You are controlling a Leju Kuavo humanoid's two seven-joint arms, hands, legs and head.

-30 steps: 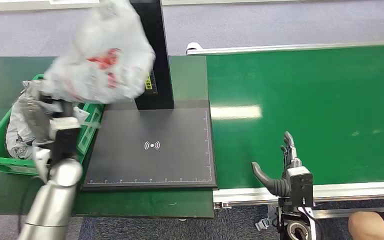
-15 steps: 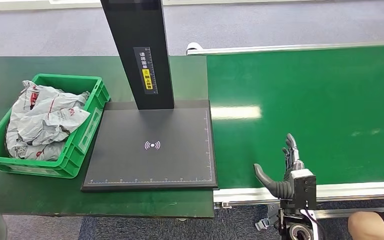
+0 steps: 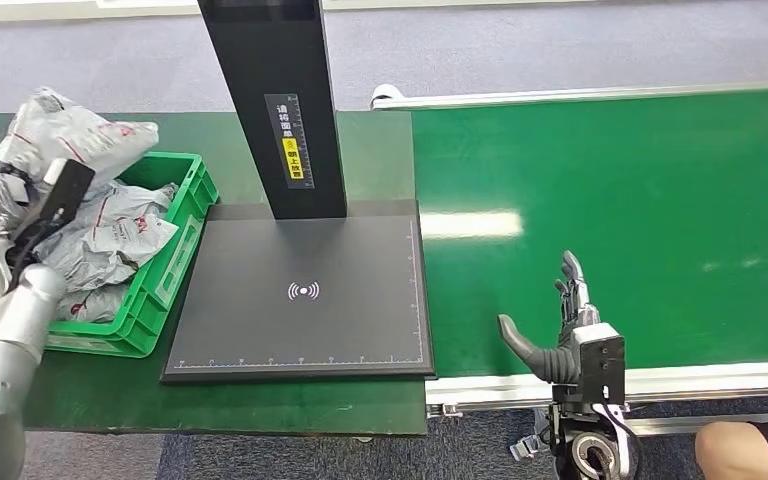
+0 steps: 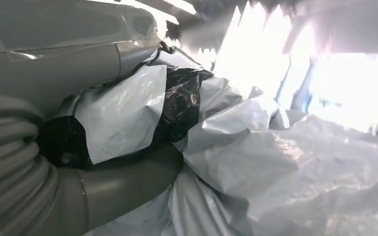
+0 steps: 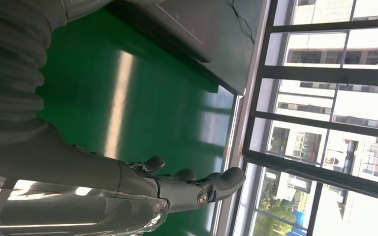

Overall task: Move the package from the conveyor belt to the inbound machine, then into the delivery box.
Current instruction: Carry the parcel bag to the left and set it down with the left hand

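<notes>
Here, left hand (image 3: 5,215) gripping grey package (image 3: 75,135) above green box (image 3: 175,235), right hand (image 3: 560,330) empty, fingers apart.

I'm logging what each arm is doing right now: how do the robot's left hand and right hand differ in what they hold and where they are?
The left hand grips a grey plastic package; the right hand holds nothing, its fingers apart. The left hand is raised over the green crate, where other packages lie; the right hand sits low at the near edge of the green conveyor belt. In the left wrist view, crumpled package film wraps the thumb; the right hand's fingers are bare.
</notes>
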